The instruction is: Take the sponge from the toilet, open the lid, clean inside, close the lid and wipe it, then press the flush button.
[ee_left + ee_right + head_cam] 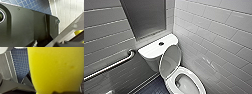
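The toilet (151, 51) stands in the corner of the tiled walls, at a slant in the head view, with a grab bar (111, 66) on the wall beside it. Its lid (170, 61) is up and leans back against the tank, so the seat (195, 78) and the bowl (184, 85) under it lie open. Cleaning inside looks like the step in hand. The sponge (55, 69) is off the toilet and close before the right wrist camera, above the blue floor with nothing under it, so I judge the right gripper is clamped on it. Whether the left gripper is open or closed I cannot tell. To do this well, lower the sponge through the seat ring, press it on the bowl wall and sweep round, keeping the arm away from the raised lid and the flush button (161, 43).
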{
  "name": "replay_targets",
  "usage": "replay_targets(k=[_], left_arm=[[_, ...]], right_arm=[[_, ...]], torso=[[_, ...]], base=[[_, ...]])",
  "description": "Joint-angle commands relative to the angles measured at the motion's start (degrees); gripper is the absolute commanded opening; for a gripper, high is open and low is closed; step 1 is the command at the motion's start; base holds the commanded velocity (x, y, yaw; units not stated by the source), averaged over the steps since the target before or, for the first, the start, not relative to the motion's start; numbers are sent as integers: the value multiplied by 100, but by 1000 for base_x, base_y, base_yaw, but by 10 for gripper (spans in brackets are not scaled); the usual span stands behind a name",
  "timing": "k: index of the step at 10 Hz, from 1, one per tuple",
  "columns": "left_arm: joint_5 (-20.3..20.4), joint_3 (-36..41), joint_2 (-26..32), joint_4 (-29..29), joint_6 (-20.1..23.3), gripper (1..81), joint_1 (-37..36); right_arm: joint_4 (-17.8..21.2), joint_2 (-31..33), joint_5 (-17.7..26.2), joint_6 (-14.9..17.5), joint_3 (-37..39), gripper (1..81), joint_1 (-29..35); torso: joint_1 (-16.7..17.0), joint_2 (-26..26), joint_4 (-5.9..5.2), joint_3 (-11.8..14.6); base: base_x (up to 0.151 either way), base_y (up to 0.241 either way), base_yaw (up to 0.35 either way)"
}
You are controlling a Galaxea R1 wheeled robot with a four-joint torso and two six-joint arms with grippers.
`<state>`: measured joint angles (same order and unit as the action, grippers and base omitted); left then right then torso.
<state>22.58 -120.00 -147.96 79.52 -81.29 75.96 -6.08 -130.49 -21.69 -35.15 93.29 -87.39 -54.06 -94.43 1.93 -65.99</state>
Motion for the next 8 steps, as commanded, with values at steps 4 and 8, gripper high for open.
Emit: replay_targets(k=[4,8], left_arm=[[-114,258,20,46,-238,811,-647],[-131,48,-15,-42,-317,811,-990]], right_arm=[[-288,29,279,8,223,10,-81],[-288,-41,287,-1,337,10,-81]], torso=[[771,1204,0,0],[712,1110,0,-2]], base=[[0,0,0],[0,0,0]])
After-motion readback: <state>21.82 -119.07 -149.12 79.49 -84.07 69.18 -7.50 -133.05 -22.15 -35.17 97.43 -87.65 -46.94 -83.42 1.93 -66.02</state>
